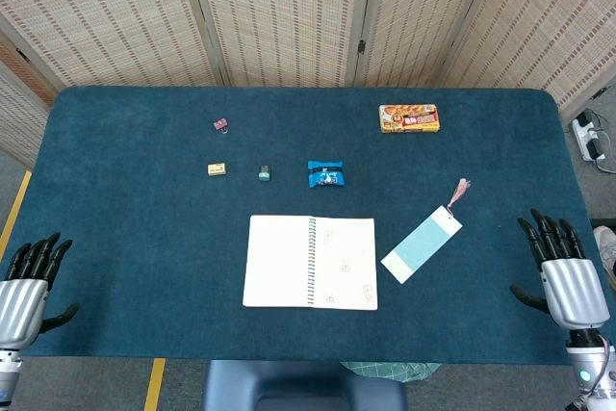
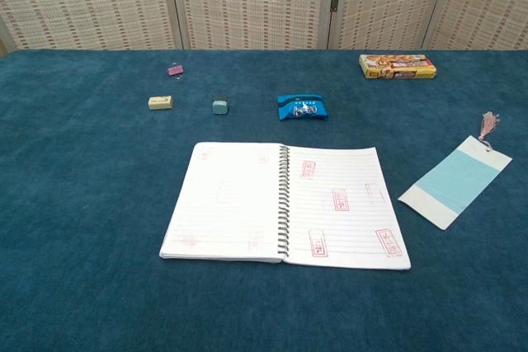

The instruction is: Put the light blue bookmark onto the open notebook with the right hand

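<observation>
The light blue bookmark (image 1: pixel 421 244) (image 2: pixel 455 181) lies flat on the blue tablecloth, slanted, with a pink tassel at its far end, just right of the open spiral notebook (image 1: pixel 310 262) (image 2: pixel 285 203). My right hand (image 1: pixel 561 271) hovers over the table's right front edge, fingers spread and empty, well to the right of the bookmark. At the left front edge my left hand (image 1: pixel 31 281) is also empty with fingers apart. Neither hand shows in the chest view.
Beyond the notebook lie a blue snack packet (image 1: pixel 325 174), a small green block (image 1: pixel 264 173), a cream eraser (image 1: pixel 217 169) and a pink clip (image 1: pixel 221 125). An orange box (image 1: pixel 409 118) sits at the back right. A folding screen stands behind the table.
</observation>
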You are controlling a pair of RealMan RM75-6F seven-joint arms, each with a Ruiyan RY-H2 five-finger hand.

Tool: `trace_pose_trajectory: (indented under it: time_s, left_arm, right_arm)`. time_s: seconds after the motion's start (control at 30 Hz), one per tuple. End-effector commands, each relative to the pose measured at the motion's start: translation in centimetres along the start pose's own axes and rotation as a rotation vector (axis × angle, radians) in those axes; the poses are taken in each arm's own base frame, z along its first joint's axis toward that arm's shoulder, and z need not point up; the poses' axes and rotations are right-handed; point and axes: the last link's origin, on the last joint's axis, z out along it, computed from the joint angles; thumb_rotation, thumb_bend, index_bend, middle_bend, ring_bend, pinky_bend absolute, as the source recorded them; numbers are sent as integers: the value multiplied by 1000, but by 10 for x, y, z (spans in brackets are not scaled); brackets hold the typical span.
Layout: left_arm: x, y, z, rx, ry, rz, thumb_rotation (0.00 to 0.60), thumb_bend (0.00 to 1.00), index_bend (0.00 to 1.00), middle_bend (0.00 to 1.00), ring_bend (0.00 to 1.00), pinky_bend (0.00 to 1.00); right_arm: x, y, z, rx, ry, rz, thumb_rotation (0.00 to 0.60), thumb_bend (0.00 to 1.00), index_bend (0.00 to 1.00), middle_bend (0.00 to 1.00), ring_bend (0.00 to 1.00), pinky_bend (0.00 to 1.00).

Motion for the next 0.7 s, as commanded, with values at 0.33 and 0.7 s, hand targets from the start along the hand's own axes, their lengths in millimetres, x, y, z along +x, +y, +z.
trace_pose_trajectory:
  time_s: [0.33,0.7]
  left_arm:
    - [1,0,-1,4,-14,-42,600,236,31,0,0,0]
    - [0,-5,1,11,-42,-44,600,231,3,0,0,0]
  right_arm:
    - [-10,-3,6,23,-81,-54,600,0,13,0,0,0]
    - [-7,-33,78,140,-320,-271,600,69,270,0,0,0]
